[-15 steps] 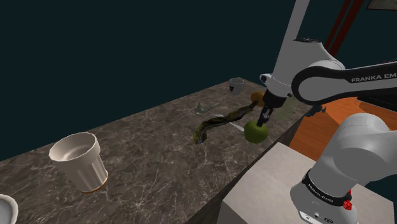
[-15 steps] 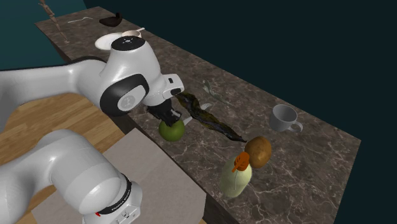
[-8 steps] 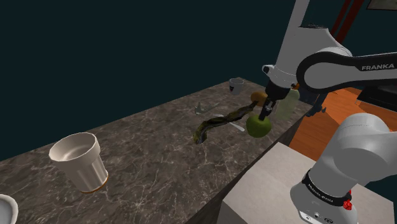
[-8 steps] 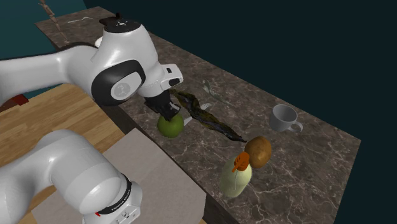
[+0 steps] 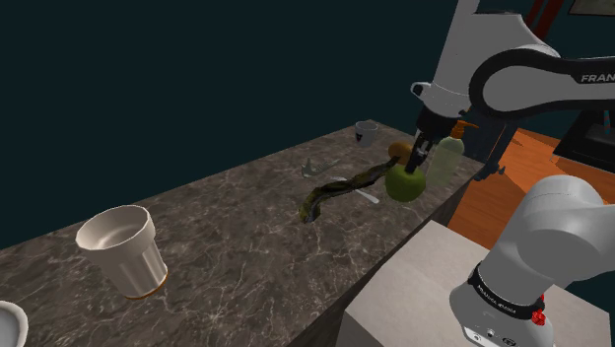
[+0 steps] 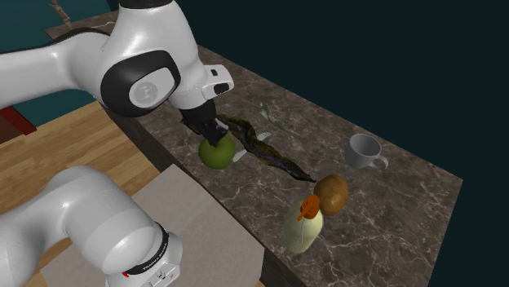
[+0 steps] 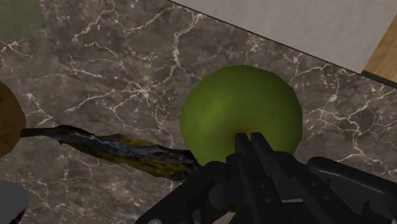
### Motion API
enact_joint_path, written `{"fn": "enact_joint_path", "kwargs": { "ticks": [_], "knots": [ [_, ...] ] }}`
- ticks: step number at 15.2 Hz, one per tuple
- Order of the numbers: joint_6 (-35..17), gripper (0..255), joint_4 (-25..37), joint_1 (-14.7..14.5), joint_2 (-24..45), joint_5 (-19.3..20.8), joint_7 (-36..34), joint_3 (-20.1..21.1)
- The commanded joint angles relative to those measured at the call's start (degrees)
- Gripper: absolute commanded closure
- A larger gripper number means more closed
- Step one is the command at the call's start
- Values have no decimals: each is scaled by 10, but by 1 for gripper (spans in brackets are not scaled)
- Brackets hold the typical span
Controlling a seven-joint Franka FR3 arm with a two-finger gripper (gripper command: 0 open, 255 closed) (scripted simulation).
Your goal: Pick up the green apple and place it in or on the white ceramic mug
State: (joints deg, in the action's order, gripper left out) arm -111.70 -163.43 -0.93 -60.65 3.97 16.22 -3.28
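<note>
- Gripper (image 7: 251, 145): my two black fingers are drawn almost together and pinch the top of the green apple (image 7: 240, 114). In the shoulder view the gripper (image 5: 422, 158) points down from the white arm.
- Green apple: it hangs under my fingers over the near edge of the bench (image 5: 237, 237), beside the stand (image 5: 414, 296). I cannot tell whether it clears the surface.
- Blackened banana (image 6: 265, 151): it lies on the bench just beside the apple (image 6: 216, 152), and its far end runs toward the potato (image 6: 331, 192).
- Potato: brown, next to a pale green bottle (image 6: 302, 227) with an orange cap, which stands at the bench edge.
- White mug (image 6: 365, 152): upright, beyond the potato and well apart from the apple, with its handle toward the second exterior view's right.
- Ribbed white cup (image 5: 122, 249): upright at the shoulder view's left, far from my gripper.
</note>
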Motion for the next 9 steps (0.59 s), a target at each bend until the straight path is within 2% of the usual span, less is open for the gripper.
{"fn": "enact_joint_path", "kwargs": {
  "ticks": [1, 9],
  "knots": [
    [16, 255, 15, -1, -1, -1, 0, 1],
    [74, 255, 79, -3, 6, -5, 1, 4]
  ]
}}
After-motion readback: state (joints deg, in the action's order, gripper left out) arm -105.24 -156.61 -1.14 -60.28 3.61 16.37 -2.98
